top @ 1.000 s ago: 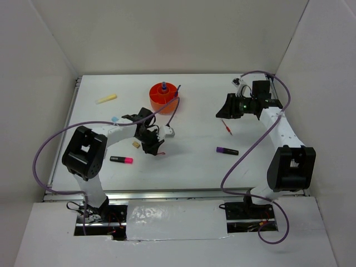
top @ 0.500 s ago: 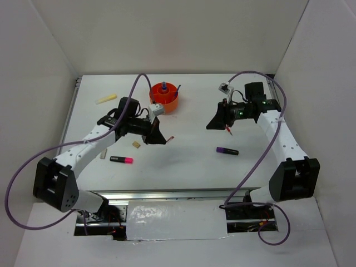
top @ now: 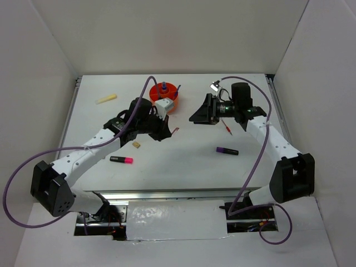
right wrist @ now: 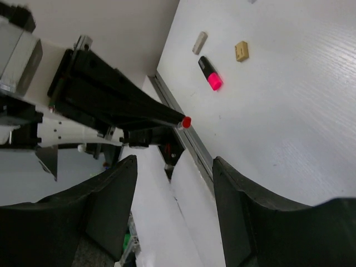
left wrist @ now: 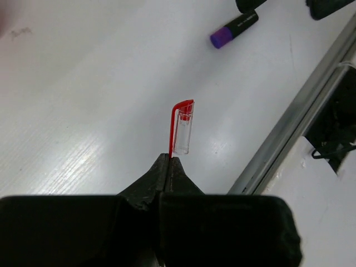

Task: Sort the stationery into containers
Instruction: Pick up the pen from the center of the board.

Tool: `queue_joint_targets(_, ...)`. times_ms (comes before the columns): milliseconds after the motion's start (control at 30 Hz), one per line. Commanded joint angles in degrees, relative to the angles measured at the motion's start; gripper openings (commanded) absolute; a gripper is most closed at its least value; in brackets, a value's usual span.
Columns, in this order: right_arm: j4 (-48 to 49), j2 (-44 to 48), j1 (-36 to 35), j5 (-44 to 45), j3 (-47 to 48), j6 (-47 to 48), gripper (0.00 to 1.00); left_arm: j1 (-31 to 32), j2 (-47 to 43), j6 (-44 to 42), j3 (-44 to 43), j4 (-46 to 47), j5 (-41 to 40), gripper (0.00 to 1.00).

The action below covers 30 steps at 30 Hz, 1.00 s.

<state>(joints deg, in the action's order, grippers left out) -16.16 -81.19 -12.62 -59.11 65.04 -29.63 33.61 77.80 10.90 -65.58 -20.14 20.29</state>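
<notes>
1. A white-walled booth surrounds the white table (top: 194,167).
2. The left gripper (left wrist: 169,161) pinches a clear pen cap with a red clip (left wrist: 182,125), probably to carry it.
3. The round orange plastic pot (top: 172,95) sits just behind that gripper.
4. The right gripper (right wrist: 173,161) gapes wide and empty, facing the pen cap.

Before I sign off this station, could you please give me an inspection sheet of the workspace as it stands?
Surface: white table, no spills seen.
Job's things: orange pot at the far middle, blue-capped bottle in it; yellow stick, tan eraser, pink-black highlighter, purple-black marker and red pen loose on the table.
Clutter: nothing seen.
Grippers: left gripper fingers shut on a red-clipped pen cap; right gripper fingers open, empty.
Cables: purple cables loop beside both arms; the left one arches close by the pot.
Surroundings: white walls; metal rail at the near edge.
</notes>
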Motion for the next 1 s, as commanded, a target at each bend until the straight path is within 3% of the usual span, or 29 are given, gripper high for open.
queue_joint_targets(0,6.14,-1.51,-1.78,6.71,2.11,-8.69,0.64,2.42,0.86,2.20,-3.49,-0.78,-8.43,0.00)
queue_joint_targets(433,9.65,-9.51,-6.71,5.77,4.05,-13.96,0.58,3.84,3.94,5.01,-7.28,0.72,-7.90,0.00)
queue_joint_targets(967,12.03,-11.71,-9.09,4.36,5.37,-15.29,0.46,3.84,5.87,7.38,-8.86,2.30,-6.41,0.00)
